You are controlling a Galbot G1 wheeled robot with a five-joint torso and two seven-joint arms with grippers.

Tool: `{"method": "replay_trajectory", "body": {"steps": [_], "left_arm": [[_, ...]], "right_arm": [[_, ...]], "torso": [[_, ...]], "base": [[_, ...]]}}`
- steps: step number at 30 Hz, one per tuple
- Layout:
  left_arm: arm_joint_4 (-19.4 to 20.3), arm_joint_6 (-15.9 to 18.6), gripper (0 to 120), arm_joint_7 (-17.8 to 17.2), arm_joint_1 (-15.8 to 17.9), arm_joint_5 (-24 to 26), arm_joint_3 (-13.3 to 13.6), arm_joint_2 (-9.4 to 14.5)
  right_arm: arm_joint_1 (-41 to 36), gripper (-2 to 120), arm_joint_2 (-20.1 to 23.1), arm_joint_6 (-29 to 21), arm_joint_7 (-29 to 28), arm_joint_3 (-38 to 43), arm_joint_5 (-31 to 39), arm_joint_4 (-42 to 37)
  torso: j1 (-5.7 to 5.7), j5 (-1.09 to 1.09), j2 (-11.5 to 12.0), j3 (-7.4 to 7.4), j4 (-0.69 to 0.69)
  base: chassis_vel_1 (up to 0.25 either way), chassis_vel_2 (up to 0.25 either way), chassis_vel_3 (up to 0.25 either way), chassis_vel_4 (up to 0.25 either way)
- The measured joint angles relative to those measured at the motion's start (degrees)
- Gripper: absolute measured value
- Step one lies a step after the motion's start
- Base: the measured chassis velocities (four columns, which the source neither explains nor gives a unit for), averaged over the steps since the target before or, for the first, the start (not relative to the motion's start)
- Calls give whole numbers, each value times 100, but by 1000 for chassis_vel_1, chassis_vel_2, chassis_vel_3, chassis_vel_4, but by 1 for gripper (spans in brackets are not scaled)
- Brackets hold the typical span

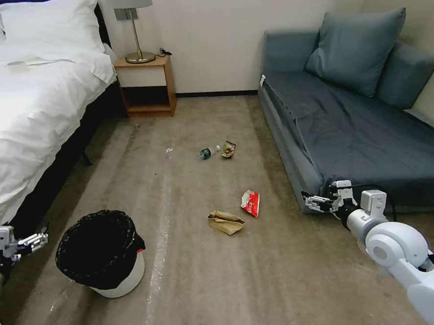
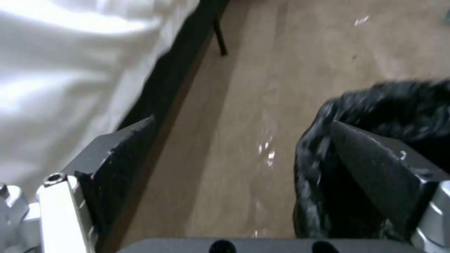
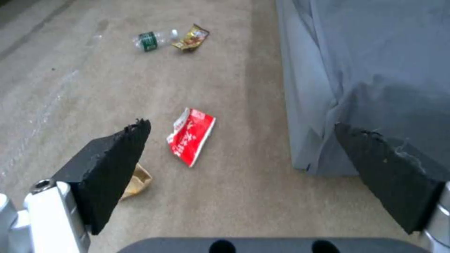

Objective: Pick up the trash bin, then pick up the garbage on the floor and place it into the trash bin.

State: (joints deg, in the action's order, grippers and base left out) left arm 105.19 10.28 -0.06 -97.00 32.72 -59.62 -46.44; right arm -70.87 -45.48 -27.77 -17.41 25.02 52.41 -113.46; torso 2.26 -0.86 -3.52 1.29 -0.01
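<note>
Head view gives you one bin (image 1: 101, 255) standing on the carpet (image 1: 195, 281), just beside the bed (image 1: 32, 110), its black liner folded over the white rim. Count four pieces of garbage, all on the carpet and all on the sofa side of the bin: a brown paper bag (image 1: 226, 222) nearest it, a red wrapper (image 1: 250, 202) just beside the bag, then, well apart from those and farther from the bin, a bottle (image 1: 206, 153) and a snack packet (image 1: 229, 149) lying close together. One nightstand (image 1: 146, 86) with one lamp (image 1: 135, 25) stands against the far wall beyond the bin. Your left gripper (image 1: 33, 240) hangs between the bin and the bed, near the bin's rim, fingers (image 2: 117, 154) spread wide; in its wrist view one finger sits over the liner's edge, though you cannot tell whether it touches. Your right gripper (image 1: 317, 204) hovers far from the bin, at the sofa (image 1: 352, 129) front edge, also spread wide with nothing between the fingers (image 3: 112, 165). Bare carpet lies between the bin and the bag, and a broad strip runs between bed and sofa.
</note>
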Motion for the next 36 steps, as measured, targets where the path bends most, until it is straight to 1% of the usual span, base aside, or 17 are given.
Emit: {"method": "replay_trajectory", "body": {"steps": [2,4,5,7,9,10,11,12,14,15,17,18,21,22,26,30,36], "left_arm": [[-128,47,100,-13,87,-30,94,-51],[-426,154,100,-96,321,-42,330,-120],[-426,154,100,-96,321,-42,330,-120],[-690,390,100,-265,658,82,676,-111],[-694,464,100,-310,723,177,759,-87],[-671,628,100,-428,832,406,903,-33],[-565,964,100,-566,997,755,1121,61],[-565,964,100,-566,997,755,1121,61],[-515,1464,100,-755,1187,1019,1366,224],[-515,1464,100,-755,1187,1019,1366,224],[-415,2228,100,-1089,1266,1385,1452,457],[-419,2419,100,-1239,1331,1558,1476,561],[-459,2526,100,-1342,1398,1684,1497,616],[-571,2687,100,-1593,1558,1968,1565,648],[-781,2806,100,-1826,1772,2175,1702,563],[-944,2808,100,-1838,1930,2152,1844,464],[-1367,2653,100,-1736,2212,1834,2076,102]], "right_arm": [[0,100,-5,23,2,-23,-28,21],[-35,100,-3,54,4,-36,-69,34],[-35,100,-3,54,4,-36,-69,34],[-128,100,44,78,4,-18,-104,22],[-151,100,55,81,4,-5,-108,14],[-183,100,65,85,1,20,-110,-6],[-217,100,61,86,-17,46,-111,-42],[-217,100,61,86,-17,46,-111,-42],[-261,100,30,81,-86,57,-112,-109],[-261,100,30,81,-86,57,-112,-109],[-343,100,28,66,-127,67,-152,-163],[-374,100,28,63,-134,78,-189,-172],[-391,100,19,62,-139,88,-218,-173],[-410,100,-21,57,-148,91,-269,-174],[-414,100,-64,52,-162,40,-326,-167],[-412,100,-73,52,-171,7,-339,-164],[-298,100,-65,78,-238,-252,-328,-163]], "torso": [[0,0,0,0,0],[0,-3,0,0,1],[0,-3,0,0,1],[0,-3,0,0,0],[0,-3,0,0,-1],[0,-2,0,0,-2],[0,-1,0,0,-2],[0,-1,0,0,-2],[0,-2,0,0,-2],[0,-2,0,0,-2],[0,-1,0,0,0],[0,0,0,0,0],[0,-1,0,0,0],[0,-1,0,0,-1],[0,-1,0,0,0],[0,-2,0,0,0],[0,-3,0,0,1]], "base": [[0,0,0,0],[0,0,0,0],[0,0,0,0],[0,0,0,0],[0,0,0,0],[0,0,0,0],[0,0,0,0],[0,0,0,0],[0,0,0,0],[0,0,0,0],[0,0,0,0],[0,0,0,0],[0,0,0,0],[0,0,0,0],[0,0,0,0],[0,0,0,0],[0,0,0,0]]}}
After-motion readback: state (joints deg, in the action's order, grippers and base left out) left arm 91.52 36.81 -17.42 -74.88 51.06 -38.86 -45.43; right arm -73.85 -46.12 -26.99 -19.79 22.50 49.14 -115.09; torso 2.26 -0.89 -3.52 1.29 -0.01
